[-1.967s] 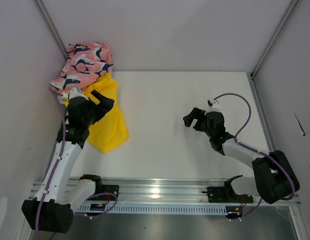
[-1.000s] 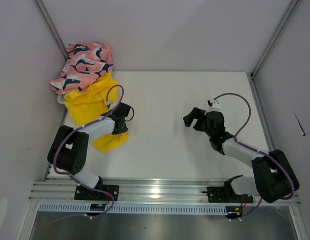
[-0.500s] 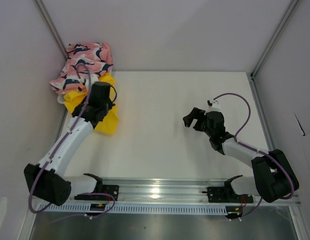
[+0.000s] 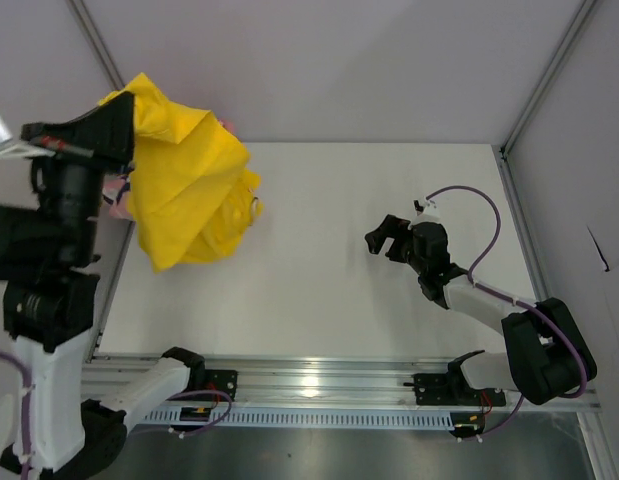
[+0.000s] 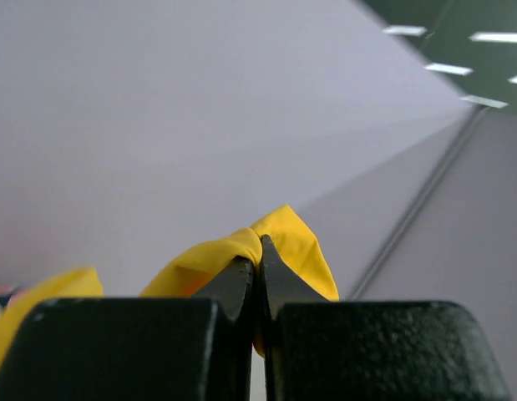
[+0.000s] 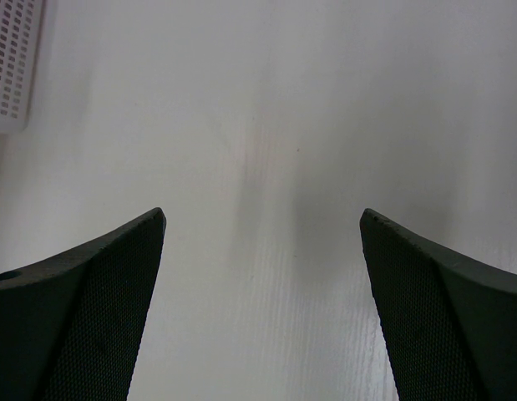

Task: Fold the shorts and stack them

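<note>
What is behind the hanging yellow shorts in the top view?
Only a small edge of the pink shorts shows behind the yellow shorts. The rest is covered by the yellow cloth, which hangs from the shut left fingers.

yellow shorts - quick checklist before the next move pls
1. Left gripper shut on the yellow shorts: ok, a fold of cloth is pinched between its jaws.
2. Yellow shorts fully off the table: cannot tell, the hanging cloth hides its own lower edge.
3. Yellow shorts spread out for folding: not ok, they hang bunched.
4. Right gripper open and empty: ok, only bare table shows between its fingers.
5. Pink shorts not caught up in the lift: cannot tell, only a sliver shows behind the yellow.
</note>
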